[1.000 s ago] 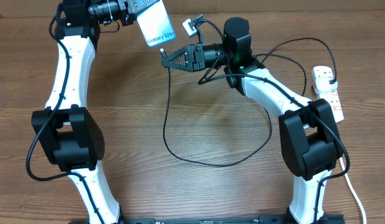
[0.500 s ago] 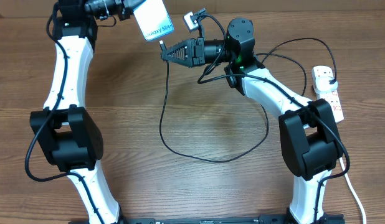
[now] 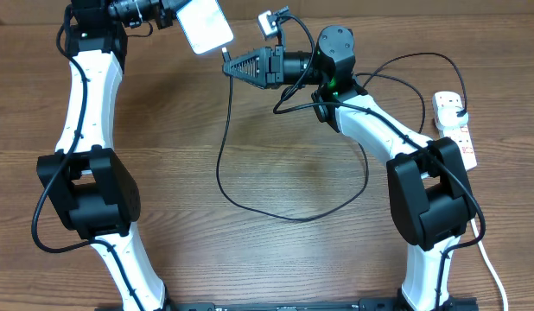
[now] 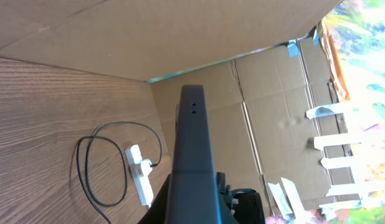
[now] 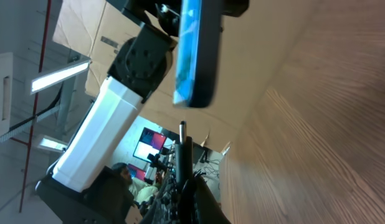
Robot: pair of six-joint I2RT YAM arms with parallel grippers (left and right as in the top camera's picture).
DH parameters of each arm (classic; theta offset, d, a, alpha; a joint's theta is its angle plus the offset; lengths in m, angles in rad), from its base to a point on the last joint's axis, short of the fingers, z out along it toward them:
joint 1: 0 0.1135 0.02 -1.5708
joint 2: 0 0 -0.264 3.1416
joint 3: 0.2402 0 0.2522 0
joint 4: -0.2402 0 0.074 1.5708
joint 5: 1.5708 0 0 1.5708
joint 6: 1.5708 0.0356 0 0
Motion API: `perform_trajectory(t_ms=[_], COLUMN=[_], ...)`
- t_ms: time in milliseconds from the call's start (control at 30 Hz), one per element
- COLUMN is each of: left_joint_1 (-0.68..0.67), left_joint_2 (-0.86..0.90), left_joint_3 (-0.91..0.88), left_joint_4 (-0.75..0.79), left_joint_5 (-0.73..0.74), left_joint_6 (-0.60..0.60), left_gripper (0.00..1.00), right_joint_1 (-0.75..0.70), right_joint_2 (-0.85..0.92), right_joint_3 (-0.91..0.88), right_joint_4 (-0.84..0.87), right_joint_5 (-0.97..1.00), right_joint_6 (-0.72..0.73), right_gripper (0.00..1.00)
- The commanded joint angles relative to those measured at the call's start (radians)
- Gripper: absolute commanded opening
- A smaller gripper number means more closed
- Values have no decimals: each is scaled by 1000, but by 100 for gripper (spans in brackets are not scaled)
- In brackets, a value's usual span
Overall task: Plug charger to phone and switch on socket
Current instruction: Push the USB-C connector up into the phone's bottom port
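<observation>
Left fingers: My left fingers (image 3: 174,12) were clamped on one end of the phone (image 3: 206,24), holding it clear of the wooden worktop (image 3: 250,268) near the far-left corner.
Phone: It was tilted, its screen turned up toward the overhead camera and washed out to near white there. My right wrist camera saw it almost edge-on, the lit face showing light blue. Its free end pointed toward my right arm.
Right fingers: My right fingers (image 3: 237,67) were closed on the connector end of the charger (image 3: 220,160), reaching left along the far edge of the worktop.
Connector tip: It stuck out beyond my right fingertips and sat just beside the phone's free end. My right wrist view showed a narrow gap between the two, so they were not touching.
Charger: From my right fingers the thin black cable dropped to the worktop and swung in a wide loop across the middle. It then rose past my right arm and arced over to the right side. Its white plug sat in the outlet at the far end of the power strip (image 3: 461,138).
Power strip: The white strip lay flat along the right edge of the worktop, well apart from the phone, with its white cord trailing toward the near edge. I could not tell from these views how its switches were set.
Backdrop: A cardboard wall (image 4: 86,37) stood behind the worktop.
</observation>
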Motion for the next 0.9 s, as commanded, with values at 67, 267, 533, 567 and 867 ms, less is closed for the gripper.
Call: perform_trajectory(t_ms=[67, 267, 533, 567, 867], left_joint_1=[-10, -16, -31, -32, -43], left_joint_2=[-9, -9, -9, -9, -9], left_joint_3=[7, 7, 7, 7, 7], left_joint_4=[10, 11, 11, 13, 15], left_joint_5=[21, 17, 12, 12, 3], left_joint_6=[-15, -48, -55, -55, -53], left_gripper=[5, 5, 5, 4, 4], right_joint_1=[-3, -3, -3, -3, -3], right_joint_2=[-39, -39, -39, -39, -39], right_joint_3=[12, 11, 11, 12, 11], right_joint_4=[15, 14, 14, 14, 14], right_joint_5=[17, 18, 17, 17, 17], right_joint_6=[27, 27, 27, 27, 27], right_gripper=[4, 4, 4, 4, 4])
